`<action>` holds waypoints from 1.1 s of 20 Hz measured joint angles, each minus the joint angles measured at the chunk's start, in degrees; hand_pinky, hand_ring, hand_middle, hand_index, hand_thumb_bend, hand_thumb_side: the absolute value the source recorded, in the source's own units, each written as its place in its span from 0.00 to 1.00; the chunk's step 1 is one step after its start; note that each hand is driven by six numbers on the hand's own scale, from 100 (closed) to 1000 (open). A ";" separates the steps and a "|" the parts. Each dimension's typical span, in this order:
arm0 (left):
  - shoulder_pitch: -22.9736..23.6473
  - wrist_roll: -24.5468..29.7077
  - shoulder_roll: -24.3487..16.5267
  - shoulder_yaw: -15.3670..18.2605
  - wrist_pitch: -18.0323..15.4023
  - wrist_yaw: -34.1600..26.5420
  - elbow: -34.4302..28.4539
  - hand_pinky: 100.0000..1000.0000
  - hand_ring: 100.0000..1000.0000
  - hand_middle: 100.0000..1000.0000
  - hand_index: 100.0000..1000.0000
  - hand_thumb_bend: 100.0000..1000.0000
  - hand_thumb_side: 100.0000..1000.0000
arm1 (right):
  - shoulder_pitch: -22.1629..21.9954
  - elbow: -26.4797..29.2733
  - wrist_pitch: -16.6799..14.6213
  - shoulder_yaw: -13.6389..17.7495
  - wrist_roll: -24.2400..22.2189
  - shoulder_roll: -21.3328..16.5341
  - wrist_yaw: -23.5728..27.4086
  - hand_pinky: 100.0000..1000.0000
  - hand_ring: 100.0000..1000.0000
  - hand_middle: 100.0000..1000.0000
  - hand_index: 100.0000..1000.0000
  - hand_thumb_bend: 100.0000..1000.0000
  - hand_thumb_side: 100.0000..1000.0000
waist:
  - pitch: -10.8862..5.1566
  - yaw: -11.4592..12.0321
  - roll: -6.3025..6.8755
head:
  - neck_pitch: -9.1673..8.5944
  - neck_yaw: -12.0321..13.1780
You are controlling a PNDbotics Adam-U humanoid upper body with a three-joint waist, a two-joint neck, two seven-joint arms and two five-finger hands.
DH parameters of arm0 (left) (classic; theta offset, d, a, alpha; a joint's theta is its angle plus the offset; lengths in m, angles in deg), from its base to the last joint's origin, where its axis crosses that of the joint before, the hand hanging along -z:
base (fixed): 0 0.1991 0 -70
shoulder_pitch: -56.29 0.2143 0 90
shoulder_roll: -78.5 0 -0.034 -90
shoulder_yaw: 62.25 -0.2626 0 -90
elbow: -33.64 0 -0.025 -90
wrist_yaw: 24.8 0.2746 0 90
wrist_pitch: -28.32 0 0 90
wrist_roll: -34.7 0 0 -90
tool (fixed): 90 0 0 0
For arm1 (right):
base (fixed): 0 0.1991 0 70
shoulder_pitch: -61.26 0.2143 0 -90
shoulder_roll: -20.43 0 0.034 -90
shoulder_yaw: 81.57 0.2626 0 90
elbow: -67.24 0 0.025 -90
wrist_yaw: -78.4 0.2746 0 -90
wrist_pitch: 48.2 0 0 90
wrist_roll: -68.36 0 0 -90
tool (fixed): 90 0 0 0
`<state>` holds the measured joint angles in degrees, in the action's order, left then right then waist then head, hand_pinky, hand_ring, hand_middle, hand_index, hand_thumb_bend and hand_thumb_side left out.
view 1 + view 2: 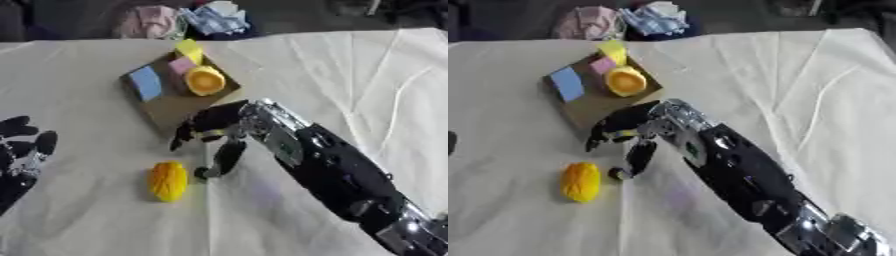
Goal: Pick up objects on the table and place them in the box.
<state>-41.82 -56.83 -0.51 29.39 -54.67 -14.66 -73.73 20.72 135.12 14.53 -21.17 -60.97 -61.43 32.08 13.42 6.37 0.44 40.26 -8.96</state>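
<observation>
On the cloth-covered tabletop (96, 75), a yellow oval object (167, 181) lies just beside the right hand (214, 135), whose spread fingers hold nothing. Behind it sits the box (179, 107) with coloured pieces. The left eye view shows more of the left hand (22, 150), open.

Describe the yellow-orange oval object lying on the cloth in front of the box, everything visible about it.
The yellow-orange oval object is a rounded, elongated lump with a ridged-looking surface, its material unclear. It lies on the white cloth-covered table, long axis running roughly toward and away from the robot, outside the brown cardboard box. The right robot hand hovers just right of it, fingers spread downward; a fingertip is near but contact cannot be told.
</observation>
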 measured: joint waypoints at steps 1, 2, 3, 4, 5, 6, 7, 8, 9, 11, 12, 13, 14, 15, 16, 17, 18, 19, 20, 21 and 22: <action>0.00 0.01 0.00 0.00 -0.01 0.00 0.00 0.66 0.51 0.60 0.76 0.53 0.44 | 0.03 0.01 -0.03 -0.10 -0.08 0.07 0.02 0.77 0.80 0.78 0.89 0.12 0.29 | 0.00 0.00 0.00 | 0.00 -0.01; 0.00 0.01 0.00 0.00 -0.01 0.00 0.00 0.66 0.51 0.60 0.76 0.53 0.44 | 0.16 0.09 0.02 -0.11 -0.14 0.07 0.11 0.77 0.80 0.78 0.88 0.12 0.29 | 0.00 -0.01 0.00 | 0.00 -0.02; 0.00 0.02 0.00 0.00 -0.02 0.00 0.00 0.66 0.51 0.60 0.76 0.53 0.44 | 0.35 0.32 0.12 -0.12 -0.24 0.07 0.32 0.77 0.80 0.78 0.89 0.12 0.29 | 0.00 -0.02 0.00 | 0.00 -0.03; 0.00 0.04 0.00 0.00 -0.04 0.00 0.00 0.66 0.51 0.60 0.76 0.53 0.44 | 0.52 0.57 0.25 -0.14 -0.37 0.08 0.63 0.77 0.80 0.78 0.89 0.12 0.30 | 0.00 -0.03 0.00 | 0.00 -0.04; 0.00 0.06 0.00 0.00 -0.06 0.00 0.00 0.66 0.51 0.60 0.76 0.53 0.44 | 0.52 0.93 0.40 -0.24 -0.53 0.08 1.05 0.77 0.80 0.78 0.89 0.12 0.30 | 0.00 -0.03 0.00 | 0.01 -0.04; 0.00 0.08 0.00 0.00 -0.07 0.00 0.00 0.66 0.51 0.60 0.76 0.53 0.44 | 0.53 1.30 0.58 -0.44 -0.71 0.08 1.51 0.77 0.80 0.78 0.90 0.12 0.30 | 0.00 -0.04 0.00 | 0.01 -0.04; 0.00 0.08 0.00 0.00 -0.08 0.00 0.00 0.66 0.51 0.60 0.76 0.53 0.44 | 0.53 1.68 0.79 -0.57 -0.92 0.08 2.01 0.77 0.80 0.79 0.90 0.12 0.30 | 0.00 -0.04 0.00 | 0.02 -0.04; 0.00 0.09 0.00 0.00 -0.08 0.00 0.00 0.66 0.51 0.60 0.76 0.53 0.44 | 0.55 2.08 1.03 -0.78 -1.16 0.08 2.53 0.77 0.80 0.79 0.91 0.13 0.31 | 0.00 -0.05 0.00 | 0.02 -0.04; 0.00 0.09 0.00 0.00 -0.08 0.00 0.00 0.66 0.51 0.60 0.76 0.53 0.44 | 0.59 2.46 1.31 -0.92 -1.44 0.08 3.02 0.78 0.81 0.79 0.92 0.14 0.32 | 0.00 -0.05 0.00 | 0.02 -0.04; 0.00 0.09 0.00 0.00 -0.08 0.00 0.00 0.66 0.51 0.60 0.76 0.53 0.44 | 0.81 3.23 1.90 -1.21 -2.03 0.06 3.94 0.78 0.81 0.80 0.94 0.18 0.33 | 0.00 -0.06 0.00 | 0.02 -0.04; 0.00 0.09 0.00 0.00 -0.08 0.00 0.00 0.66 0.51 0.60 0.76 0.53 0.44 | 0.93 3.67 2.21 -1.27 -2.34 0.03 4.49 0.78 0.81 0.80 0.94 0.20 0.35 | 0.00 -0.08 0.00 | 0.02 -0.04; 0.00 0.09 0.00 0.00 -0.08 0.00 0.00 0.66 0.51 0.60 0.76 0.53 0.44 | 0.97 4.05 2.49 -1.38 -2.62 0.01 5.02 0.78 0.81 0.81 0.95 0.21 0.36 | 0.00 -0.10 0.00 | 0.02 -0.04; 0.00 0.09 0.00 0.00 -0.08 0.00 0.00 0.66 0.51 0.60 0.76 0.53 0.44 | 0.98 4.40 2.77 -1.51 -2.90 0.00 5.52 0.78 0.82 0.81 0.96 0.24 0.37 | 0.00 -0.12 0.00 | 0.02 -0.04; 0.00 0.09 0.00 0.00 -0.08 0.00 0.00 0.66 0.51 0.60 0.76 0.53 0.44 | 0.98 4.71 3.03 -1.54 -3.16 0.00 6.01 0.78 0.82 0.81 0.96 0.25 0.38 | 0.00 -0.13 0.00 | 0.03 -0.04; 0.00 0.09 0.00 0.00 -0.08 0.00 0.00 0.66 0.51 0.60 0.76 0.53 0.44 | 0.98 5.01 3.27 -1.57 -3.40 -0.01 6.46 0.78 0.82 0.81 0.96 0.27 0.39 | 0.00 -0.14 0.00 | 0.03 -0.04; 0.00 0.09 0.00 0.00 -0.08 0.00 0.00 0.66 0.51 0.60 0.76 0.53 0.44 | 0.98 5.27 3.50 -1.63 -3.63 -0.01 6.81 0.78 0.82 0.81 0.96 0.27 0.39 | 0.00 -0.14 0.00 | 0.03 -0.04; 0.00 0.09 0.00 0.00 -0.08 0.00 0.00 0.66 0.51 0.60 0.76 0.53 0.44 | 0.98 5.49 3.71 -1.75 -3.84 -0.01 7.17 0.79 0.82 0.82 0.96 0.28 0.40 | 0.00 -0.14 0.00 | 0.03 -0.04; 0.00 0.09 0.00 0.00 -0.08 0.00 0.00 0.66 0.51 0.60 0.76 0.53 0.44 | 0.98 5.71 3.90 -1.90 -4.04 -0.01 7.60 0.79 0.83 0.82 0.97 0.28 0.40 | 0.00 -0.15 0.00 | 0.04 -0.04; 0.00 0.09 0.00 0.00 -0.08 0.00 0.00 0.66 0.51 0.60 0.76 0.53 0.44 | 0.98 5.95 4.10 -2.01 -4.23 -0.01 8.00 0.79 0.83 0.82 0.97 0.28 0.40 | 0.00 -0.15 0.00 | 0.04 -0.04; 0.00 0.09 0.00 0.00 -0.08 0.00 0.00 0.66 0.51 0.60 0.76 0.53 0.44 | 0.98 6.12 4.31 -2.20 -4.45 -0.01 8.43 0.79 0.83 0.82 0.97 0.28 0.40 | 0.00 -0.16 0.00 | 0.04 -0.04; 0.01 0.09 0.00 0.00 -0.08 0.00 0.00 0.66 0.51 0.60 0.76 0.53 0.44 | 0.98 6.30 4.53 -2.30 -4.67 -0.01 8.87 0.79 0.83 0.82 0.96 0.28 0.41 | 0.00 -0.18 0.00 | 0.05 -0.04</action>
<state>-41.82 -56.74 -0.51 29.39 -54.75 -14.66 -73.73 21.70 141.42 19.06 -23.48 -65.64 -61.44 40.95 13.42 6.19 0.44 40.30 -9.01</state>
